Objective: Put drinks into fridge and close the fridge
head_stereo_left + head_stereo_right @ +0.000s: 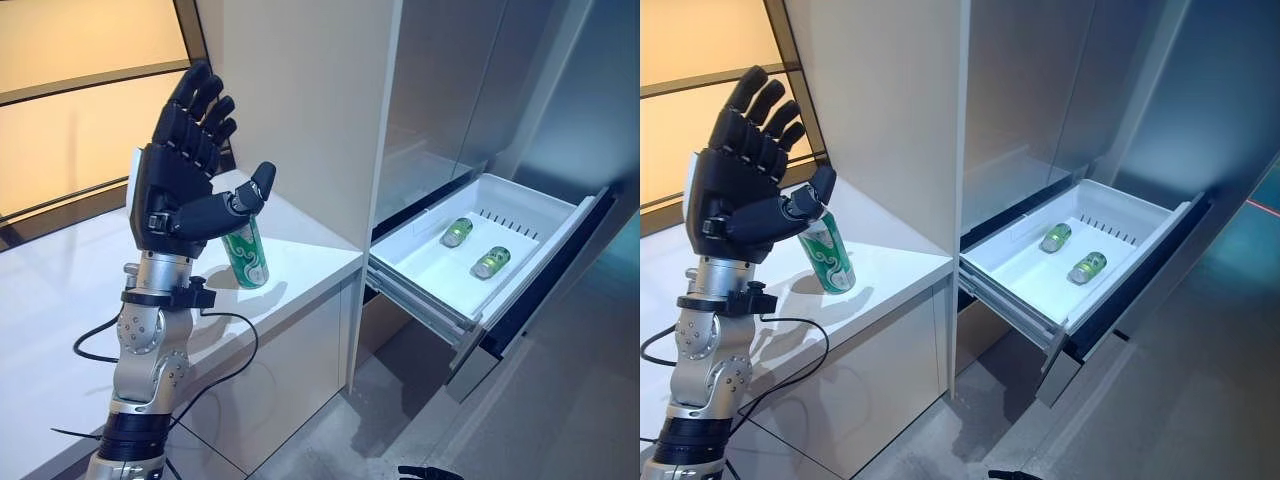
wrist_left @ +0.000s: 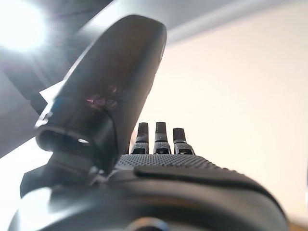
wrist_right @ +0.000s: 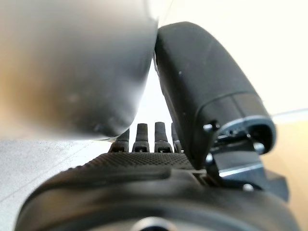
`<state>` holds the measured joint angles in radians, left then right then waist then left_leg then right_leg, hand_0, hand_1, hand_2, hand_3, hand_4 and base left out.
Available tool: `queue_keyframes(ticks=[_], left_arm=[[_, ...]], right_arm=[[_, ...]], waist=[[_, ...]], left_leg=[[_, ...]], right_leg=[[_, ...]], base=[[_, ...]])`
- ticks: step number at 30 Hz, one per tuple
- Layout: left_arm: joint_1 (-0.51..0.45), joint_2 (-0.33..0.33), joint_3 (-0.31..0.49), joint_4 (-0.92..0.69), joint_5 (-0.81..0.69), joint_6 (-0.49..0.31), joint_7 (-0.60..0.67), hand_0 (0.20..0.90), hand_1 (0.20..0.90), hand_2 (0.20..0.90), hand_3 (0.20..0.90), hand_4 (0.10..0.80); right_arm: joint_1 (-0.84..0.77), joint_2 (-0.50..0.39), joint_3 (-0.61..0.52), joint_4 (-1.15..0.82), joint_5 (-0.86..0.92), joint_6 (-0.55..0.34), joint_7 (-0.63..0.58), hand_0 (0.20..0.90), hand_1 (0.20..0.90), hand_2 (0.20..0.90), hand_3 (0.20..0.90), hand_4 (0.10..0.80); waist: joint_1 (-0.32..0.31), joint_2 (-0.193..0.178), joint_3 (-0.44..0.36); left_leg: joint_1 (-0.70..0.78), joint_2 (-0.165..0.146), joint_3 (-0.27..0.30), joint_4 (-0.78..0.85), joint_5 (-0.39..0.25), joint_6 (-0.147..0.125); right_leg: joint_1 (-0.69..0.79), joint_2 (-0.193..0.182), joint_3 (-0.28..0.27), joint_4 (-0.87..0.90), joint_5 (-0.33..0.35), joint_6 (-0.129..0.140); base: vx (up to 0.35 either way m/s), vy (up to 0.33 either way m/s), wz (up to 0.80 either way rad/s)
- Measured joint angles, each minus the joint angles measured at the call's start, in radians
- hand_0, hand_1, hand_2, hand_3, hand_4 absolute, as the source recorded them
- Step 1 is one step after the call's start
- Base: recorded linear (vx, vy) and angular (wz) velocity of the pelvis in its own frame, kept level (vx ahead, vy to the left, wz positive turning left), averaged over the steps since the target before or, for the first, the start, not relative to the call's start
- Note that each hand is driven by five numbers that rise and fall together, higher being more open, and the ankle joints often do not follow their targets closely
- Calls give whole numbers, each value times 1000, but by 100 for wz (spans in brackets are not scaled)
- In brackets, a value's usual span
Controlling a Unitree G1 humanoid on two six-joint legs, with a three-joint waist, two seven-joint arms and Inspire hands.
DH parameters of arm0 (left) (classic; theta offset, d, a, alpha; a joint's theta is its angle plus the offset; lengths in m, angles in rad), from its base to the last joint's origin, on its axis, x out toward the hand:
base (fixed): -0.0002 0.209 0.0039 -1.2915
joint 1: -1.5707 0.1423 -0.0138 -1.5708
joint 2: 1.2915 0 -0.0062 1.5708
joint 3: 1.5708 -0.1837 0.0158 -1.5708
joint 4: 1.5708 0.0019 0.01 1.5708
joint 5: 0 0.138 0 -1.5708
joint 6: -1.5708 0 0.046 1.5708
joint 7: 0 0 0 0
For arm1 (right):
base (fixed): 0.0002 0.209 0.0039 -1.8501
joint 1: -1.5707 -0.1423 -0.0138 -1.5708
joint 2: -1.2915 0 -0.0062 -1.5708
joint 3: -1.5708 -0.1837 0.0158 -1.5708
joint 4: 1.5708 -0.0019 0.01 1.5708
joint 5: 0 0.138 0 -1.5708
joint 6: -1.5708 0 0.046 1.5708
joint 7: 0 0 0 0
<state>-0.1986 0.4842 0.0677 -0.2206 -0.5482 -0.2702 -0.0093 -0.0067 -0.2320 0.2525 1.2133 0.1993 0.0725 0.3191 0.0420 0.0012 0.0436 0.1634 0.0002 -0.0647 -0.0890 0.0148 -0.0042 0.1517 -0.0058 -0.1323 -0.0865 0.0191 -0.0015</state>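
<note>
A green can [image 1: 245, 258] stands upright on the white counter [image 1: 60, 290], near its front right corner. My left hand [image 1: 180, 190] is raised in front of the can, open, fingers straight up and thumb tip by the can's top; I cannot tell whether it touches. Its own wrist view shows the hand [image 2: 163, 168] with straight fingers. The white fridge drawer [image 1: 430, 270] is pulled out to the right, with green cans [image 1: 457, 232] lying inside. My right hand [image 3: 144, 168] shows in its wrist view with straight fingers, holding nothing.
A tall pale cabinet panel [image 1: 300, 100] stands between the counter and the steel fridge front [image 1: 470, 80]. The open drawer juts out over the grey floor [image 1: 580, 400]. A window frame [image 1: 90, 80] runs behind the counter.
</note>
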Motion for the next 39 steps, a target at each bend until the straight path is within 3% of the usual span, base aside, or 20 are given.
queue_keyframes(ticks=[7, 23, 39], left_arm=[[0, 5, -2, 59, 18, 2, 71, 900, 900, 900, 900, 800], [2, 7, 0, 206, -69, 86, 57, 900, 900, 900, 900, 800], [5, 28, 0, 322, -105, 159, -117, 900, 900, 900, 900, 800]], right_arm=[[1, -5, 0, 2, 0, 7, 2, 900, 900, 900, 900, 800], [0, -10, -6, 4, -2, 14, 6, 900, 900, 900, 900, 800], [-2, -17, -16, 2, -5, 17, 16, 900, 900, 900, 900, 800]], waist=[[8, 11, -12], [7, 21, -16], [2, 33, -10]], left_leg=[[2, -3, -1, 3, 1, 3], [7, -3, 0, 0, 1, 3], [10, -3, 1, -1, 1, 3]], right_leg=[[2, -3, 0, 2, -1, 2], [6, -3, 1, 2, -1, 1], [9, -3, 2, 2, -1, 1]], base=[[0, 0, 0], [6, 3, 0], [0, 0, 0]])
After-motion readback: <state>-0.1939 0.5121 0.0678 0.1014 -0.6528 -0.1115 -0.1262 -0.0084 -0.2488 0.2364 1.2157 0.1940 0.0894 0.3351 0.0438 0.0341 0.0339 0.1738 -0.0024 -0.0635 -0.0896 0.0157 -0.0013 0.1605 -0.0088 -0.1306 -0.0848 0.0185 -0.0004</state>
